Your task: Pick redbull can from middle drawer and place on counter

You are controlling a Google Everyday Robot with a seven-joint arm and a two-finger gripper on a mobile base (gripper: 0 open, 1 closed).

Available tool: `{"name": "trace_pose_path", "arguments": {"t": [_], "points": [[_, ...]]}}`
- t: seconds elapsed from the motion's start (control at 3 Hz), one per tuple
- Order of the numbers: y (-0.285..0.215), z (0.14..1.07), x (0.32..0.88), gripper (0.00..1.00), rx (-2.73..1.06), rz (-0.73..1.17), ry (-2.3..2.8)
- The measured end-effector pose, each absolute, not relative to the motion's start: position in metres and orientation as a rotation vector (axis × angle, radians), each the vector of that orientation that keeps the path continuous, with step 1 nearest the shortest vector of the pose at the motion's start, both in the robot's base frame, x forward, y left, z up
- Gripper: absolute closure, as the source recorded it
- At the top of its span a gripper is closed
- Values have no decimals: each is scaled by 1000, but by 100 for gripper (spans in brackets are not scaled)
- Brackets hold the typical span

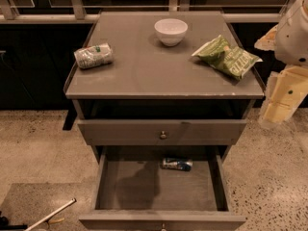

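In the camera view the gripper point(279, 102) hangs at the right edge, off the cabinet's right side and about level with the counter's front lip. It stands wide open, and nothing shows in it. The redbull can point(177, 164) lies on its side below and to the left of the gripper, at the back of the open middle drawer point(192, 192), close under the knobbed drawer front point(125, 131) that juts out above it. That overhang is the main hazard as I judge it: a descent from straight above could strike the upper front, so the gripper probably has to come in low from the drawer's open end. A round can lying flat may also roll along the smooth drawer floor if it is nudged before it is gripped, or slip out of a grasp that is off centre. The counter point(144, 69), up and to the left of the gripper, is a flat grey-brown top. A green chip bag point(227, 57) lies nearest the gripper, a white bowl point(171, 31) farther back, and a white-and-green can point(93, 56) on its side at the far left. Set down crowding the bag, the redbull can could tip. Around the cabinet are a speckled stone floor point(38, 138) and a pale railing point(144, 17) against dark windows.
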State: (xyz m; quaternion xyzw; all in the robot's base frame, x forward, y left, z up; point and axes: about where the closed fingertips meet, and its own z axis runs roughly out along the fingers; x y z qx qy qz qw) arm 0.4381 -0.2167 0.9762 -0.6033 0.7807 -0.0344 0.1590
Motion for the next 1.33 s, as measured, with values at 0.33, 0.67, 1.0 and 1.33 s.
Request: {"name": "trace_pose_path", "arguments": {"t": [0.33,0.67,1.0,1.33], "points": [[-216,978,438,0,-1719,-109,2225],[-217,961,441,0,-1670,-94,2202],[-215,909,441,0,-1602,15,2171],[-208,854,447,0,-1540,120,2156]]}}
